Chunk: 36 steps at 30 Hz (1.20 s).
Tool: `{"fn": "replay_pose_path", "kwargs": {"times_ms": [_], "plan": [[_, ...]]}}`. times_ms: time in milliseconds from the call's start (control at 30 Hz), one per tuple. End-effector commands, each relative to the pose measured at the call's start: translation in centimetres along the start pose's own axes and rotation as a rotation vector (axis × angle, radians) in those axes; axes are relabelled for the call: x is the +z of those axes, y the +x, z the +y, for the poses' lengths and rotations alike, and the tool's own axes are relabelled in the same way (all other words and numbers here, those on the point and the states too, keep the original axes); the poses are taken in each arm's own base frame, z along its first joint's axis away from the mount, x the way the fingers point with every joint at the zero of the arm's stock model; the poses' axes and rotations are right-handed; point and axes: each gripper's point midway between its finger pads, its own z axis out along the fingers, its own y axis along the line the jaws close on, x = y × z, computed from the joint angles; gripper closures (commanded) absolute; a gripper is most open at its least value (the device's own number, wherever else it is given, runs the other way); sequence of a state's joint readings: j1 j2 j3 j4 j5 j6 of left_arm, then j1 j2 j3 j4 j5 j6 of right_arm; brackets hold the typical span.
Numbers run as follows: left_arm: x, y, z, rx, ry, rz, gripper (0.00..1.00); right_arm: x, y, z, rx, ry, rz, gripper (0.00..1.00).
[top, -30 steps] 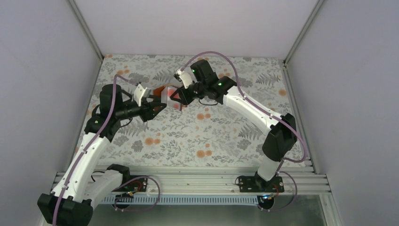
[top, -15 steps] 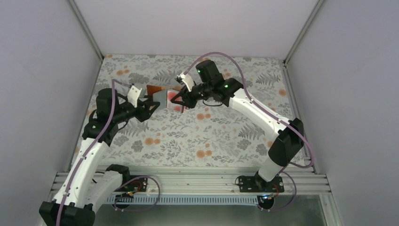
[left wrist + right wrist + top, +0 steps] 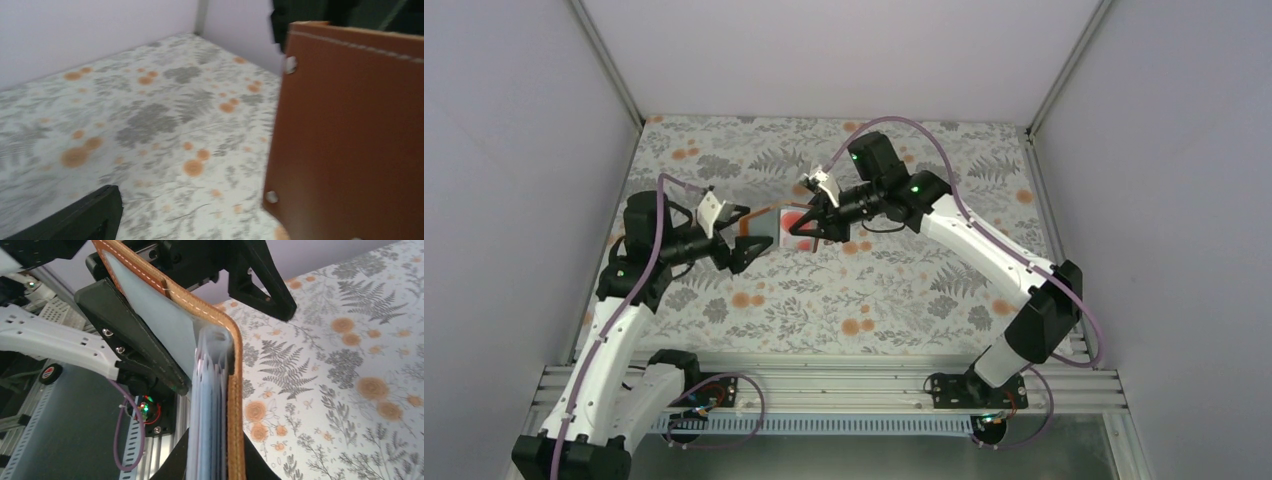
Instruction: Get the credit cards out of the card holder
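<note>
The brown leather card holder (image 3: 764,217) hangs open above the table between the two arms. My right gripper (image 3: 810,230) is shut on its grey-blue sleeves and one cover (image 3: 216,450). A pale credit card with red blotches (image 3: 795,224) shows in the open side. My left gripper (image 3: 749,240) is open, its fingers (image 3: 142,352) wide apart on either side of the other cover flap (image 3: 150,295). In the left wrist view that brown cover (image 3: 350,140) fills the right side, and only one black finger (image 3: 75,215) shows. No red card can be made out.
The table (image 3: 894,290) carries a floral cloth with grey ferns and orange flowers. Pale walls close it in on three sides. An aluminium rail (image 3: 844,385) with the arm bases runs along the near edge.
My left gripper has opened and let go of the cover, drawing back a little to the left. The right gripper has swung the holder toward the near side, still shut on it.
</note>
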<state>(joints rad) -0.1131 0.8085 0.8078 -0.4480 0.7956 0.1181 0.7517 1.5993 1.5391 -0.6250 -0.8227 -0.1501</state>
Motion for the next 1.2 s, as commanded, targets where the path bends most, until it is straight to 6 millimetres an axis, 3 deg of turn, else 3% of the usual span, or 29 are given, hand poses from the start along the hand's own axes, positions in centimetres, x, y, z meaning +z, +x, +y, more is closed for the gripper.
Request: {"fn": "replay_pose_path", "kwargs": {"times_ms": [0, 233, 367, 433, 500, 633, 1000, 1167], "plan": [[-1.2, -1.4, -5.3, 0.108, 0.292, -0.064, 0.13, -1.1, -1.0, 3.5, -0.095, -0.111, -0.043, 0.92], [-1.2, -1.6, -5.3, 0.079, 0.309, -0.075, 0.97, -0.6, -0.7, 3.7, -0.118, -0.153, -0.044, 0.92], [-1.5, -2.1, -5.6, 0.025, 0.307, -0.097, 0.98, -0.4, -0.8, 3.4, -0.122, -0.153, -0.058, 0.86], [-1.7, -2.3, -5.7, -0.006, 0.313, -0.114, 0.98, -0.5, -0.9, 3.3, -0.12, -0.151, -0.07, 0.75], [-2.1, -2.6, -5.7, -0.036, 0.312, -0.134, 0.98, -0.6, -0.7, 3.2, -0.122, -0.144, -0.083, 0.58], [-2.9, -3.2, -6.1, -0.029, 0.3, -0.171, 0.98, -1.7, -0.7, 3.1, -0.132, -0.143, -0.13, 0.39], [-2.8, -2.5, -6.0, -0.025, 0.301, -0.176, 0.98, -3.0, -0.1, 4.0, -0.134, -0.141, -0.19, 0.23], [-2.7, -2.5, -5.7, -0.026, 0.285, -0.174, 0.98, -3.4, -2.2, 3.8, -0.12, -0.126, -0.238, 0.23]]}}
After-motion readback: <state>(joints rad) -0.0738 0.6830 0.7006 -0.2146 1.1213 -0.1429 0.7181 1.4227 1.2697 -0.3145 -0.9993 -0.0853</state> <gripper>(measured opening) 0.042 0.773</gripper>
